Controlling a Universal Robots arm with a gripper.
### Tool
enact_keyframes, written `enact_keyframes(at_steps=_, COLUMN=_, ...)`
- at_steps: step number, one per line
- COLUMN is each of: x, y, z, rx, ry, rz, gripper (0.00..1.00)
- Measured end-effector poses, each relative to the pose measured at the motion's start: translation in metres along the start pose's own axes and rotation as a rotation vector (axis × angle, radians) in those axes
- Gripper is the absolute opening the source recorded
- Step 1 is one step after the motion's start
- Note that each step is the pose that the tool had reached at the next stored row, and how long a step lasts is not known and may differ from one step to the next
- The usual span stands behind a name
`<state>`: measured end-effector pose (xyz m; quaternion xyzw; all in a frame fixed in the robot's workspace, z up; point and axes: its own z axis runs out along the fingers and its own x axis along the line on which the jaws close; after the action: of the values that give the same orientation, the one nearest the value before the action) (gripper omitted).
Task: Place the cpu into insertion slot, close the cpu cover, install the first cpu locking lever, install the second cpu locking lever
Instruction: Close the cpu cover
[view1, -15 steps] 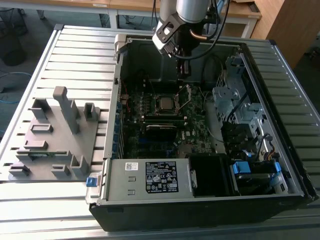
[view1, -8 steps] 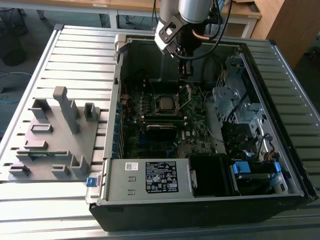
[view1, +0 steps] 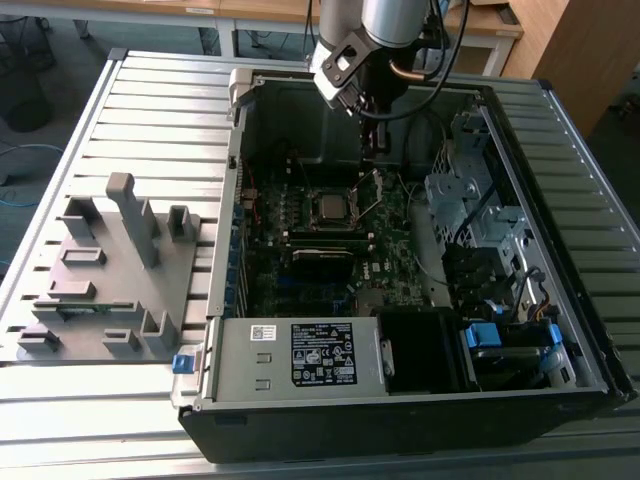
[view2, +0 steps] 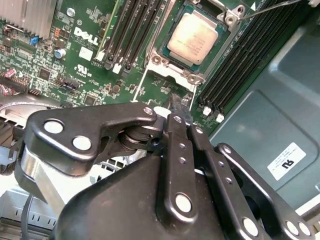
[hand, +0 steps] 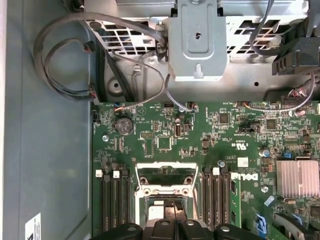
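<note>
- black end effector (view2: 181, 116) clenched; anything between tips hidden
- square grey-brown metal cpu (view2: 192, 37) flat, face up, in silver-rimmed black insertion slot (view2: 165, 62); slot partly cut off

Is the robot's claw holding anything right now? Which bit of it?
Nothing that shows. The gripper is shut with bare tips, and the cpu lies apart from it in the insertion slot.

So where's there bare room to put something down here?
Bare slatted table around the grey fixture plate, and the case floor beside the motherboard. Crowded: the motherboard and the cabled drive bays on the exterior view's right.
</note>
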<state>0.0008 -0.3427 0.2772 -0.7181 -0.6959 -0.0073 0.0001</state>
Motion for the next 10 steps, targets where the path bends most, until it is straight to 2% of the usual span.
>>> enact_keyframes(at_steps=10, x=0.0003, y=0.0088, z=0.0005, rx=0.0000, ry=0.0000, rz=0.000, gripper=0.10)
